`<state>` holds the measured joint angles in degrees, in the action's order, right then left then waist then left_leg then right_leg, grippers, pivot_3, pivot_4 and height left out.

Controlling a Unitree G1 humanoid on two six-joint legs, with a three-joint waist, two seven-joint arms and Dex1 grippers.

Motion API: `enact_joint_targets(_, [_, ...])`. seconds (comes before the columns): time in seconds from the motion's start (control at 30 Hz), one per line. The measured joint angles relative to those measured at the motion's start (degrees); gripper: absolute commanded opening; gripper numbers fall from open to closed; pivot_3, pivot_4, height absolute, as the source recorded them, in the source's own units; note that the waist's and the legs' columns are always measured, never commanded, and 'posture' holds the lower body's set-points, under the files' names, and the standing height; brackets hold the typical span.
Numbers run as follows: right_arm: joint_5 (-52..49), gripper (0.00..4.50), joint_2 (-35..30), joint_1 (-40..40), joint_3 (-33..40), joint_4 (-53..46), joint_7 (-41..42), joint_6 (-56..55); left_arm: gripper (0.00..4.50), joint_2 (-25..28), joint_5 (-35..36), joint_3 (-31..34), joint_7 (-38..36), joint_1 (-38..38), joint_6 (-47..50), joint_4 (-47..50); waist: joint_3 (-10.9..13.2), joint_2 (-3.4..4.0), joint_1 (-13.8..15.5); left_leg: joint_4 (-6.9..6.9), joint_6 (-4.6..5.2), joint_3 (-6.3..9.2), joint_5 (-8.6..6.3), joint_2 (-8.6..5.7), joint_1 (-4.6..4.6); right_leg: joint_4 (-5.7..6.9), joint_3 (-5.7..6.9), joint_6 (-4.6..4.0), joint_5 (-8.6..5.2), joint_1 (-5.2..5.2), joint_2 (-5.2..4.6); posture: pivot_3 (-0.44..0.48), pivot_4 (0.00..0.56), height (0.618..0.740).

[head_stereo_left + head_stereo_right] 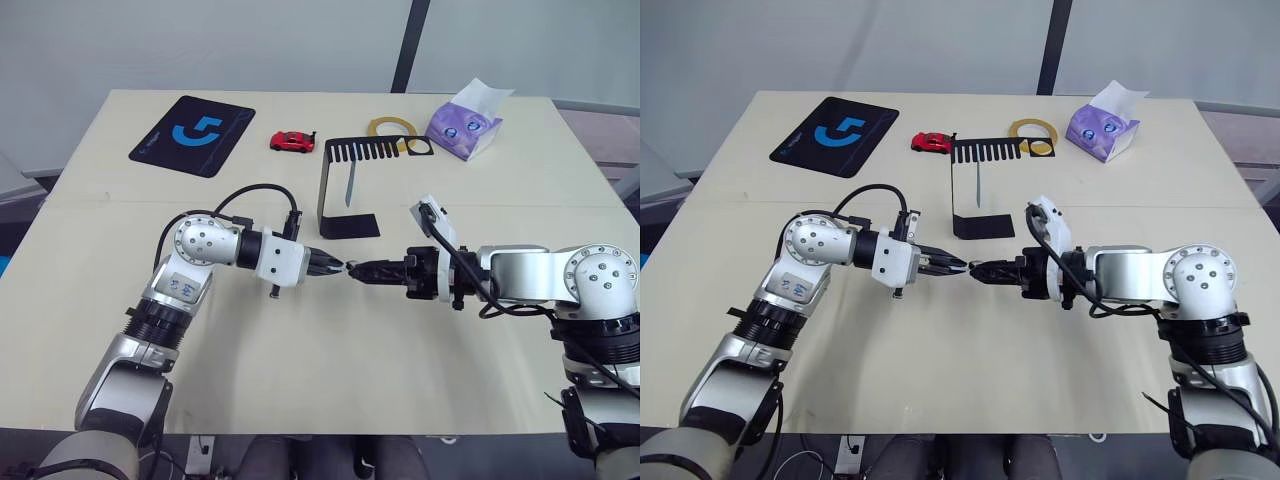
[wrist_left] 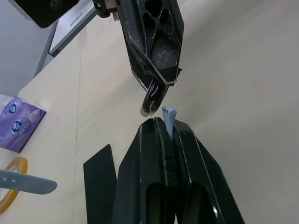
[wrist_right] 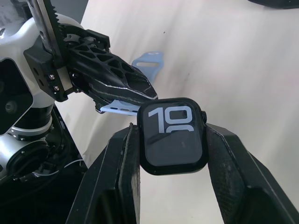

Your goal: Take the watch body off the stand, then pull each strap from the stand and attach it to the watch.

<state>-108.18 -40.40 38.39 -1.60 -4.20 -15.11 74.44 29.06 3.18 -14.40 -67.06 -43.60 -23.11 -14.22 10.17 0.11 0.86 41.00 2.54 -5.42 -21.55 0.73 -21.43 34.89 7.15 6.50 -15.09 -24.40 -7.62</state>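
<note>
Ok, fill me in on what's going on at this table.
The robot is fitting a watch together above the table. Its right gripper is shut on the watch body, screen showing. Its left gripper is shut on a pale blue strap, with the strap's end brought up beside the watch body. The second strap hangs on the stand, further back on the table.

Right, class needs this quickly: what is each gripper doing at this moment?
Left gripper: shut on a strap.
Right gripper: shut on the watch body, screen facing its wrist camera.
</note>
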Motion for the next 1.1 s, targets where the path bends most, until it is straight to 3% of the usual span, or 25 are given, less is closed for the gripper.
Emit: enact_joint_targets(1.1, [-1.57, 2.01, -3.5, -1.58, -3.03, -1.48, 0.8, -4.85, 0.0, -1.27, -0.1, -0.13, 0.87, -0.24, 0.19, -0.35, 0.0, 0.0, 0.4, 0.01, 0.04, 0.01, -0.02, 0.02, -0.06, -0.1, 0.1, 0.0, 0.01, 0.0, -0.05, 0.0, 0.15, 0.738])
